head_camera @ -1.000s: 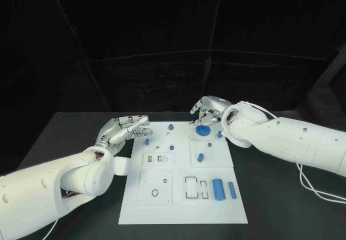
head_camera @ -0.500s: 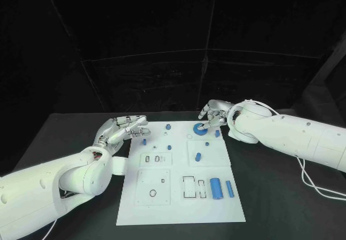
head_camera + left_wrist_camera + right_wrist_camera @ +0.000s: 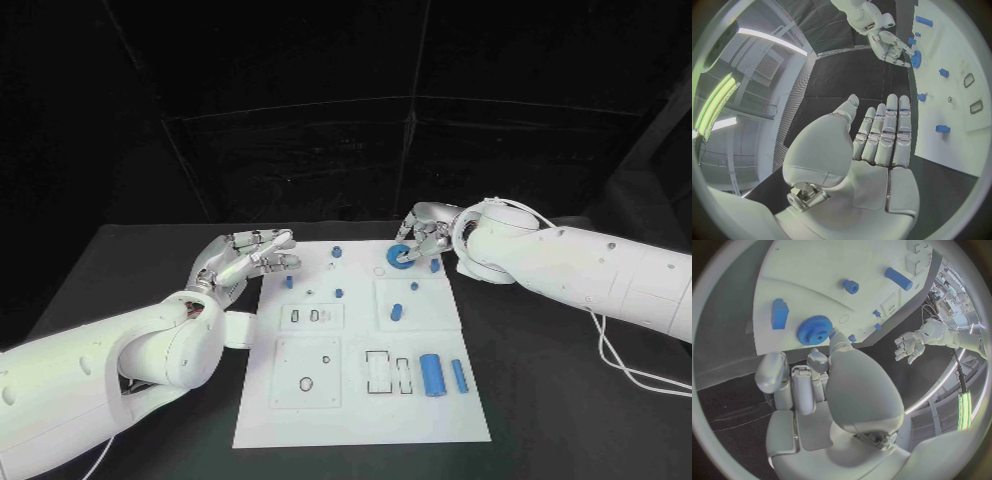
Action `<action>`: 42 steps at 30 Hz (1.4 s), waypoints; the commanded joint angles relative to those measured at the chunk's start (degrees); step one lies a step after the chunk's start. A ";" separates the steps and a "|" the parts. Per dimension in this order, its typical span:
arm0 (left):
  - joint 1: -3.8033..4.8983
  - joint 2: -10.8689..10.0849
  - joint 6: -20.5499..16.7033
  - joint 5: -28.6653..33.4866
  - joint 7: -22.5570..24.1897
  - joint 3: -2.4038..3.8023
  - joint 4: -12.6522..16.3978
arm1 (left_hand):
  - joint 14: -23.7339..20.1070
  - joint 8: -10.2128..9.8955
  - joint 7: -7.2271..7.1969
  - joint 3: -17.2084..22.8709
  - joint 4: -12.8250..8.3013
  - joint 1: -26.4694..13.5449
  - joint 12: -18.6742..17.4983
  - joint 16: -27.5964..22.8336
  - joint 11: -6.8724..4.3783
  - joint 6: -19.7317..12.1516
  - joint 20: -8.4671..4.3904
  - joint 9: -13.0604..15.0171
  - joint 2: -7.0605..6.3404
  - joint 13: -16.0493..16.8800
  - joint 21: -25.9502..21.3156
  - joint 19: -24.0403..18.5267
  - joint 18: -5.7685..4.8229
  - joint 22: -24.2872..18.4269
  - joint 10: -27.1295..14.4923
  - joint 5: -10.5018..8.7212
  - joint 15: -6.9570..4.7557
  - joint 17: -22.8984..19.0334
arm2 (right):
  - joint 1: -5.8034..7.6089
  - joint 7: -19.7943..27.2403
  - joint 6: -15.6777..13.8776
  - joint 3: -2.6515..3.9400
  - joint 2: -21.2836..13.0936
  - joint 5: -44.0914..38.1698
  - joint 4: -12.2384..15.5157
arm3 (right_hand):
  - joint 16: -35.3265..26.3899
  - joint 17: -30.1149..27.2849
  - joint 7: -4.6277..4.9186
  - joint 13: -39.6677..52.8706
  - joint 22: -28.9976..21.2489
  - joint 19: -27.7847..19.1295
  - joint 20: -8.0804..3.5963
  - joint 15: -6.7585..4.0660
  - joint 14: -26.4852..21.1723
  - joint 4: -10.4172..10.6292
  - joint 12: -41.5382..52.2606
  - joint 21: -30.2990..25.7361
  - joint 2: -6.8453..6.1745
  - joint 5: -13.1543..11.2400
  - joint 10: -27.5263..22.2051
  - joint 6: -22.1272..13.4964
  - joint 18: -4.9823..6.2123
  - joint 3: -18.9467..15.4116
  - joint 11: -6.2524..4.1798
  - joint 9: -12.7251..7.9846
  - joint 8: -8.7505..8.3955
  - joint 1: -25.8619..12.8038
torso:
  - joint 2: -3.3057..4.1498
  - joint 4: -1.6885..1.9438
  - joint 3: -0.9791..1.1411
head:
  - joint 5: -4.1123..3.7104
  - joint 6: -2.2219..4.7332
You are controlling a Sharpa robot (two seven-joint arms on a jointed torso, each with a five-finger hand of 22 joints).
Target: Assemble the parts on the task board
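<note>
The white task board (image 3: pixel 361 400) lies in the middle of the table with several blue parts on it. A blue gear (image 3: pixel 400 256) sits near its far edge, beside a small blue block (image 3: pixel 434 266). My right hand (image 3: pixel 427 230) hovers just behind the gear, fingers bent down toward it. In the right wrist view the thumb tip (image 3: pixel 839 337) is right beside the gear (image 3: pixel 814 330), which lies flat on the board (image 3: pixel 817 265), and nothing is held. My left hand (image 3: pixel 248 256) hangs at the board's far left corner, fingers straight (image 3: pixel 886 135) and empty.
A blue cylinder (image 3: pixel 431 375) and a blue bar (image 3: pixel 459 375) lie at the board's near right. An oblong blue piece (image 3: pixel 398 313) and small pegs (image 3: pixel 339 293) stand mid-board. Black table (image 3: pixel 130 280) surrounds the board. A white cable (image 3: pixel 635 370) trails at the right.
My right hand has come down closer to the blue gear. The camera view has shifted slightly. The left hand keeps its place.
</note>
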 commanded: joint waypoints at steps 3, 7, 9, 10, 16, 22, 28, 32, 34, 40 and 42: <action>0.08 0.11 0.88 -0.32 0.22 0.05 -0.06 | 0.21 -0.30 0.07 0.10 -0.32 0.60 -0.19 -0.31 0.20 -0.11 -0.16 0.00 -0.19 -0.02 -0.23 0.39 0.76 -0.11 -0.01 0.05 0.16 0.09 | 0.13 -0.11 2.28 0.02 0.15 -2.22 -0.16 | 0.33 3.41 -0.17 1.23 0.32 0.48 0.11 0.09 3.88 -0.49 1.07 0.50 0.14 0.56 0.74 -0.14 -0.85 0.02 0.00 0.03 0.40 0.74 | 0.00 -0.06 0.01 | 0.12 -0.13; 0.07 0.16 0.92 -0.32 0.21 0.04 -0.13 | 0.21 -0.30 0.07 0.10 -0.32 0.60 -0.19 -0.31 0.20 -0.11 -0.16 0.00 -0.19 -0.02 -0.23 0.39 0.76 -0.11 -0.01 0.05 0.16 0.09 | 0.12 -0.10 2.34 0.02 0.24 -2.58 -0.36 | 0.40 3.56 -0.18 1.75 0.38 0.48 0.10 0.08 3.90 -0.61 1.52 0.54 0.27 0.64 0.92 -0.13 -0.85 0.07 -0.02 0.03 0.48 0.88 | -0.01 -0.06 0.01 | 0.00 -0.15; 0.07 0.19 0.93 -0.32 0.21 0.04 -0.16 | 0.21 -0.30 0.07 0.10 -0.32 0.60 -0.19 -0.31 0.20 -0.11 -0.16 0.00 -0.19 -0.02 -0.23 0.39 0.76 -0.11 -0.01 0.05 0.16 0.09 | 0.12 -0.08 2.44 0.02 0.30 -2.67 -0.42 | 0.43 3.63 -0.20 2.10 0.47 0.50 0.09 0.07 3.91 -0.71 1.84 0.60 0.40 0.68 1.04 -0.08 -0.87 0.11 -0.03 0.04 0.55 0.99 | -0.01 -0.05 0.01 | -0.01 -0.18; 0.07 0.20 0.94 -0.32 0.21 0.04 -0.18 | 0.21 -0.30 0.07 0.10 -0.32 0.60 -0.19 -0.31 0.20 -0.11 -0.16 0.00 -0.19 -0.02 -0.23 0.39 0.76 -0.11 -0.01 0.05 0.16 0.09 | 0.12 -0.08 2.55 0.02 0.35 -2.71 -0.44 | 0.46 3.69 -0.21 2.34 0.53 0.51 0.09 0.06 3.92 -0.79 2.04 0.64 0.47 0.71 1.11 -0.05 -0.88 0.13 -0.04 0.05 0.61 1.06 | 0.02 -0.01 -0.01 | -0.02 -0.19; 0.06 0.27 0.95 -0.32 0.21 0.04 -0.29 | 0.21 -0.30 0.07 0.10 -0.32 0.60 -0.19 -0.31 0.20 -0.11 -0.16 0.00 -0.19 -0.02 -0.23 0.39 0.76 -0.11 -0.01 0.05 0.16 0.09 | 0.11 -0.10 2.93 0.02 0.61 -2.78 -0.62 | 0.53 3.82 -0.24 3.06 0.63 0.51 0.07 0.04 3.93 -1.11 2.67 0.72 0.82 0.78 1.32 0.12 -0.89 0.27 -0.08 0.07 0.83 1.41 | 0.00 0.00 0.00 | -0.06 -0.29; 0.06 0.30 0.97 -0.32 0.20 0.04 -0.37 | 0.21 -0.30 0.07 0.10 -0.32 0.60 -0.19 -0.31 0.20 -0.11 -0.16 0.00 -0.19 -0.02 -0.23 0.39 0.76 -0.11 -0.01 0.05 0.16 0.09 | 0.10 -0.20 3.16 0.01 0.73 -3.18 -0.81 | 0.66 4.11 -0.24 4.18 1.07 0.60 -0.04 -0.08 3.95 -3.03 3.50 1.02 2.45 -2.59 1.45 1.09 -0.95 2.09 -0.17 0.17 1.61 4.17 | 0.02 -0.04 0.00 | -0.12 -0.37; 0.06 0.34 1.02 -0.32 0.15 0.04 -0.45 | 0.21 -0.30 0.07 0.10 -0.32 0.60 -0.19 -0.31 0.20 -0.11 -0.16 0.00 -0.19 -0.02 -0.23 0.39 0.76 -0.11 -0.01 0.05 0.16 0.09 | 0.08 -0.56 2.98 0.01 0.84 -4.64 -0.70 | 0.94 4.78 -0.13 5.85 1.74 0.77 0.00 -0.02 4.05 -5.27 4.79 1.41 3.16 -4.86 2.11 2.04 -1.08 4.52 -0.13 0.12 2.12 6.74 | 0.01 -0.05 0.00 | -0.15 -0.46; 0.05 0.38 1.19 -0.32 -0.17 0.04 -0.52 | 0.21 -0.30 0.07 0.10 -0.32 0.60 -0.19 -0.31 0.20 -0.11 -0.16 0.00 -0.19 -0.02 -0.23 0.39 0.76 -0.11 -0.01 0.05 0.16 0.09 | 0.07 -0.82 2.32 0.01 0.87 -6.09 -0.55 | 1.05 5.07 0.00 7.36 2.11 0.87 0.12 0.04 4.08 -6.39 6.06 1.65 3.49 -5.04 2.94 2.99 -1.14 6.25 -0.01 0.05 2.44 7.56 | 0.01 0.01 0.02 | -0.15 -0.61; 0.05 0.39 1.29 -0.32 -0.35 0.04 -0.53 | 0.21 -0.35 0.05 0.12 -0.42 0.66 -0.23 -0.40 0.19 -0.11 -0.17 -0.01 -0.18 -0.02 -0.30 0.43 0.77 -0.16 0.00 0.04 0.15 0.14 | 0.06 -0.82 2.05 0.01 0.87 -6.57 -0.41 | 1.09 5.17 0.02 7.77 2.14 0.86 0.15 0.07 4.10 -6.60 6.42 1.68 3.49 -5.15 3.17 3.26 -1.15 6.66 -0.02 0.04 2.52 7.61 | 0.02 -0.04 0.06 | -0.11 -0.56; 0.05 0.38 1.42 -0.32 -0.61 0.03 -0.51 | 0.15 -0.40 0.05 0.11 -0.44 0.64 -0.28 -0.48 0.20 -0.14 -0.16 -0.01 -0.17 -0.03 -0.33 0.45 0.76 -0.18 -0.04 0.03 0.17 0.16 | 0.05 -0.56 1.38 0.01 0.91 -7.10 0.08 | 1.13 5.28 0.11 8.07 2.30 0.90 0.22 0.14 4.11 -6.76 6.64 1.78 3.35 -5.26 3.30 3.88 -1.17 7.37 0.05 -0.01 2.67 7.16 | -0.01 -0.09 -0.03 | -0.15 -0.54; 0.04 0.36 1.45 -0.32 -0.66 0.03 -0.47 | 0.15 -0.40 0.05 0.11 -0.44 0.64 -0.28 -0.48 0.20 -0.14 -0.16 -0.01 -0.17 -0.03 -0.33 0.45 0.76 -0.18 -0.04 0.03 0.17 0.16 | 0.05 -0.39 0.68 0.01 0.90 -7.25 0.39 | 1.15 5.32 0.11 8.28 2.42 0.94 0.25 0.17 4.11 -6.70 6.81 1.86 3.33 -5.30 3.41 4.24 -1.19 7.69 0.07 -0.02 2.76 6.75 | 0.00 -0.07 -0.04 | -0.12 -0.51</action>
